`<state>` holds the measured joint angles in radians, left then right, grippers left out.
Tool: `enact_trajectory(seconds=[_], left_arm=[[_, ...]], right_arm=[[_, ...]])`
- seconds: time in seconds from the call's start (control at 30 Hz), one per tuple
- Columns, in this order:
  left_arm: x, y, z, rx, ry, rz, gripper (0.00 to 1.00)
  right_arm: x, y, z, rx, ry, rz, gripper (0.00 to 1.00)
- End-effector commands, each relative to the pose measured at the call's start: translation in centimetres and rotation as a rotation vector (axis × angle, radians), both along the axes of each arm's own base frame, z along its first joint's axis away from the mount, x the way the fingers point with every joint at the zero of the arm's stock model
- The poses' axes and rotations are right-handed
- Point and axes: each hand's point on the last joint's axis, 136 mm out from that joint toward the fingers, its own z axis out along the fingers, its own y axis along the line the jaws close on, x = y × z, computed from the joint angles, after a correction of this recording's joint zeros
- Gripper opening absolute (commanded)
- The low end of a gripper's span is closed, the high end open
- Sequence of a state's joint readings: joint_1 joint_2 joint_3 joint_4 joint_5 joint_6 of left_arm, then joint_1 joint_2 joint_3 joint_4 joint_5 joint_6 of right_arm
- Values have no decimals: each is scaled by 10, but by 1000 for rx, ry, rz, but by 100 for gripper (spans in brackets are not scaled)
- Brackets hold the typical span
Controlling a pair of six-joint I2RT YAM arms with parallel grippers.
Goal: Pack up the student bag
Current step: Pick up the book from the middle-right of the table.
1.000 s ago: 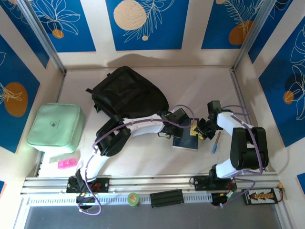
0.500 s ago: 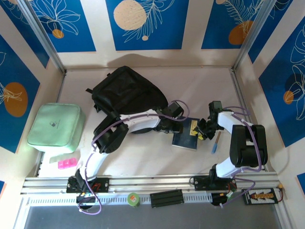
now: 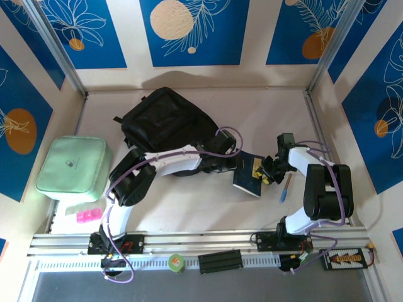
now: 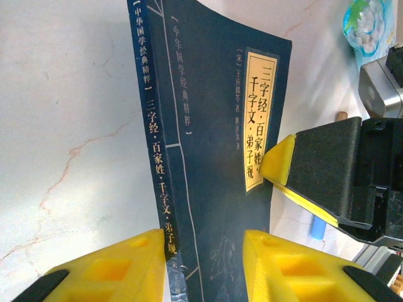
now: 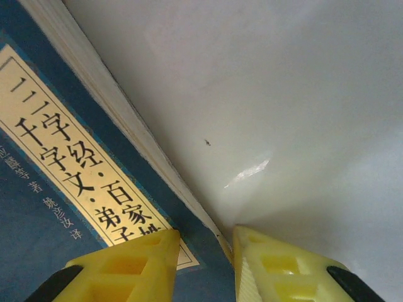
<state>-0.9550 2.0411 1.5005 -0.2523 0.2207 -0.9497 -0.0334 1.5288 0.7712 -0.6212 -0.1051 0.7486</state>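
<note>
Student bag point(image 3: 165, 123) partly hidden behind left arm point(image 3: 170, 160).

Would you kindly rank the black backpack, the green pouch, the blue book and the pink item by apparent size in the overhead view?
Largest to smallest:
1. backpack
2. green pouch
3. blue book
4. pink item

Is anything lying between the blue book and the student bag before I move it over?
No loose item lies between the book and the student bag. Only the left arm's own forearm stretches along the bag's near edge, across that route.
</note>
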Motion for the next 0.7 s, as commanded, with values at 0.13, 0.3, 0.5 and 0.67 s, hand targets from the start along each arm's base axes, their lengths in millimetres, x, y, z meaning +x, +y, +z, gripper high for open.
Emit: enact_trajectory(seconds=[0.13, 0.3, 0.5, 0.67], left_arm=[[-20, -33, 14, -128, 58, -89, 35], [-21, -38, 16, -158, 86, -94, 35], [-22, -39, 13, -177, 128, -64, 31], [-20, -41, 18, -225, 149, -52, 26]], right_arm=[[-8, 14, -7, 72, 33, 2, 26], [-9, 13, -7, 70, 36, -4, 20], [-8, 11, -9, 68, 34, -15, 20], [-8, 11, -8, 72, 28, -21, 19]])
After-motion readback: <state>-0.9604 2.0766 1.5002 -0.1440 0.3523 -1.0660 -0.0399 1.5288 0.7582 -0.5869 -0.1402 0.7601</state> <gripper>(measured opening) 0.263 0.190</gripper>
